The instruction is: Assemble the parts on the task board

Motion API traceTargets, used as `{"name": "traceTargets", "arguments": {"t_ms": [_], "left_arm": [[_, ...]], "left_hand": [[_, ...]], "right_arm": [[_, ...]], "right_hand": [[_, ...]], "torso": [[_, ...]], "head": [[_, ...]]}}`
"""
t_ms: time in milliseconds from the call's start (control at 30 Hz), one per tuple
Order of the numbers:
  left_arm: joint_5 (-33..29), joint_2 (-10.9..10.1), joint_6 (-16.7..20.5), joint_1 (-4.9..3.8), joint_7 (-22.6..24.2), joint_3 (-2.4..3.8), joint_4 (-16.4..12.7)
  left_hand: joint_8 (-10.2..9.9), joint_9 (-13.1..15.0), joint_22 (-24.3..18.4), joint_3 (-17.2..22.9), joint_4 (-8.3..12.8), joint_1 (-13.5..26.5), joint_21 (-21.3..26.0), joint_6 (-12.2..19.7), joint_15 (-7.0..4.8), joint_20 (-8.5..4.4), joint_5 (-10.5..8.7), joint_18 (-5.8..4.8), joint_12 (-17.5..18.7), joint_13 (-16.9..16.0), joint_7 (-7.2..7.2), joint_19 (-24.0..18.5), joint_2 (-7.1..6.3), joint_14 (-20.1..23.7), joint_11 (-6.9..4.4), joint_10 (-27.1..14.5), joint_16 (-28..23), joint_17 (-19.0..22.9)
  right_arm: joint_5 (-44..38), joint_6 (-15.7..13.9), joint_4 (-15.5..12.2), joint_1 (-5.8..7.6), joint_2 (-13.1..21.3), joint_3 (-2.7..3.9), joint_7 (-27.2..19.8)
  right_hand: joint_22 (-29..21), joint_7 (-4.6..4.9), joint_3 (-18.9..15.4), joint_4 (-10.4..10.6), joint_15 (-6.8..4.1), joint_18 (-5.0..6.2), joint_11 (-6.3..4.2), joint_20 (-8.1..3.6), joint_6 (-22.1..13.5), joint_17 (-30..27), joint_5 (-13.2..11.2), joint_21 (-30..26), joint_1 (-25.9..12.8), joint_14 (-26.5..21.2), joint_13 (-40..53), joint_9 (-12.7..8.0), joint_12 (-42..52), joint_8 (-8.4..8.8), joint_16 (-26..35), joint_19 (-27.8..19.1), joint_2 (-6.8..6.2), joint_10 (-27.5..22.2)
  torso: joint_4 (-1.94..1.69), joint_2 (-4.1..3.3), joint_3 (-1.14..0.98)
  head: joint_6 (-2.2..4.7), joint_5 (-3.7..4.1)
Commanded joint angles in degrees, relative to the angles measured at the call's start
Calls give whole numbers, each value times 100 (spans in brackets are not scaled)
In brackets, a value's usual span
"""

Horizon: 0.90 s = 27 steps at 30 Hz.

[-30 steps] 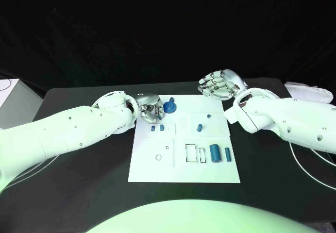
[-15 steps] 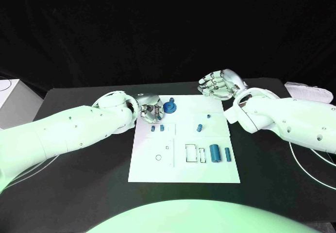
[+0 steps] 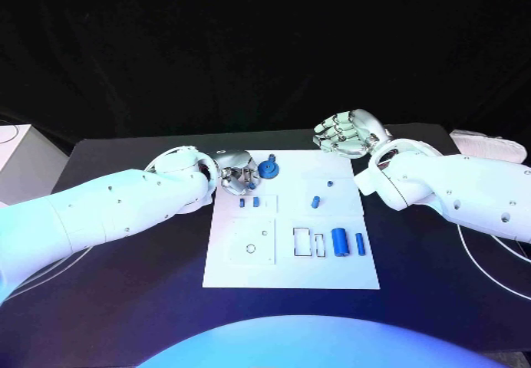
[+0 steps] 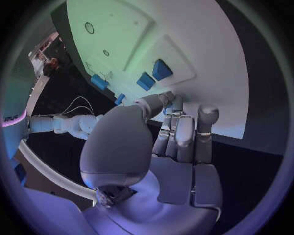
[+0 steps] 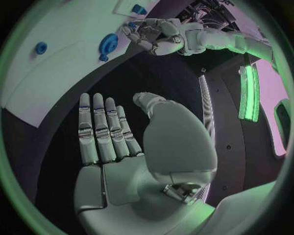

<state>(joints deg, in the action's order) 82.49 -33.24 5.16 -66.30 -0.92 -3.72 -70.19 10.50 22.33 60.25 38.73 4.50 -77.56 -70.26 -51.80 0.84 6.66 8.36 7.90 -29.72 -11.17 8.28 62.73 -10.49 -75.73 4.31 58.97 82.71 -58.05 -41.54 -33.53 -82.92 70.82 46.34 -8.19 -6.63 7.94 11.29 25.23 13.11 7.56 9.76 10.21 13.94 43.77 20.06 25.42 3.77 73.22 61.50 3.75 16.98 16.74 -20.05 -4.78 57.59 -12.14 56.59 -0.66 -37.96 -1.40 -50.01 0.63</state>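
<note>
Left hand (image 3: 237, 177) at task board (image 3: 257, 267) far-left edge, grasp unclear; right hand (image 3: 346, 132) spread, empty, beyond far-right corner.

Dim black surroundings, bright lit white board, wrist views bent at rims, green glow strip

The right hand (image 5: 132, 156) is spread flat with its fingers (image 5: 101, 127) straight and side by side and the thumb apart, holding nothing, above the black table (image 5: 153, 78) just off the edge of the white board (image 5: 55, 73). On the board near that edge sits a blue round part (image 5: 109, 44), with a smaller blue part (image 5: 41, 47) further in and another blue part (image 5: 139, 9) close to the other hand. The left hand (image 5: 150, 36) reaches over the board's far edge with its fingers curled, close to the round part; whether it touches anything is unclear.
</note>
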Motion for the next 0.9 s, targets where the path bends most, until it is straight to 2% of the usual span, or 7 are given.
{"name": "traceTargets", "arguments": {"t_ms": [33, 433, 567, 667, 800, 900], "left_arm": [[-94, 12, 88, 1, 82, 4, -23], [-101, -20, 50, 1, 17, 5, -21], [-100, -79, 35, 1, -22, 14, -27], [-99, -140, 27, 1, -49, 24, -26], [-99, -210, 3, 1, -80, 31, -26], [-99, -253, -5, 1, -99, 33, -23]], "left_hand": [[-32, -12, -11, -28, 1, -1, 43, 41, -10, -7, 7, 11, 16, -11, 10, -53, -33, 41, 5, -33, -13, 14], [-63, -29, -40, -39, -2, 10, 67, 83, -5, -2, 6, 18, 9, -24, 9, -83, -49, 69, 9, -51, -23, 60], [-97, -46, -92, -45, 2, 13, 108, 130, 2, 4, 9, 31, 9, -36, -4, -135, -66, 101, 18, -92, -34, 105], [-123, -62, -163, -46, 9, 9, 164, 162, 16, 12, 11, 48, 18, -44, -13, -210, -79, 151, 39, -165, -52, 171], [-164, -87, -205, -43, 17, 5, 204, 216, 53, 37, 16, 56, 37, -49, -28, -262, -94, 220, 84, -297, -72, 256], [-182, -98, -231, -42, 16, 9, 226, 239, 73, 53, 16, 62, 50, -48, -37, -293, -103, 265, 108, -358, -86, 323]], "right_arm": [[-48, 68, -7, -2, -2, 1, -64], [-50, 71, -7, -2, 9, 1, -57], [-93, 111, 4, -2, 26, 1, -32], [-187, 171, 22, -2, 53, 1, 0], [-393, 263, 51, -2, 94, 1, 38], [-628, 359, 89, -2, 131, 1, 79]], "right_hand": [[-5, 252, 17, -4, -3, 78, -12, -8, 50, -5, 18, 7, -17, 36, -8, -8, -30, 20, 38, -20, 23, 15], [-5, 252, 17, -4, -3, 78, -12, -8, 50, -5, 18, 7, -17, 36, -8, -8, -30, 20, 38, -20, 23, 15], [-40, 244, 49, -73, -7, 80, -18, -9, 53, -36, 1, 11, 31, 49, -8, -17, -38, 27, 41, -9, -2, 18], [-91, 194, 149, -274, -54, 86, -59, -49, 125, -73, -214, 51, 193, 183, -9, -21, -44, 8, -10, 101, -65, 79], [-115, 152, 234, -399, -99, 86, -93, -97, 239, -86, -395, 94, 288, 309, -11, -26, -72, -7, -61, 224, -104, 111], [-117, 93, 317, -518, -172, 86, -141, -178, 380, -70, -584, 180, 370, 521, -13, -39, -114, -1, -155, 427, -135, 155]], "torso": [[2, -4, 1], [2, -2, -1], [5, -3, -2], [3, -2, 0], [1, 1, 1], [1, 1, 2]], "head": [[1, -2], [1, 3], [1, 14], [1, 28], [1, 31], [1, 36]]}}
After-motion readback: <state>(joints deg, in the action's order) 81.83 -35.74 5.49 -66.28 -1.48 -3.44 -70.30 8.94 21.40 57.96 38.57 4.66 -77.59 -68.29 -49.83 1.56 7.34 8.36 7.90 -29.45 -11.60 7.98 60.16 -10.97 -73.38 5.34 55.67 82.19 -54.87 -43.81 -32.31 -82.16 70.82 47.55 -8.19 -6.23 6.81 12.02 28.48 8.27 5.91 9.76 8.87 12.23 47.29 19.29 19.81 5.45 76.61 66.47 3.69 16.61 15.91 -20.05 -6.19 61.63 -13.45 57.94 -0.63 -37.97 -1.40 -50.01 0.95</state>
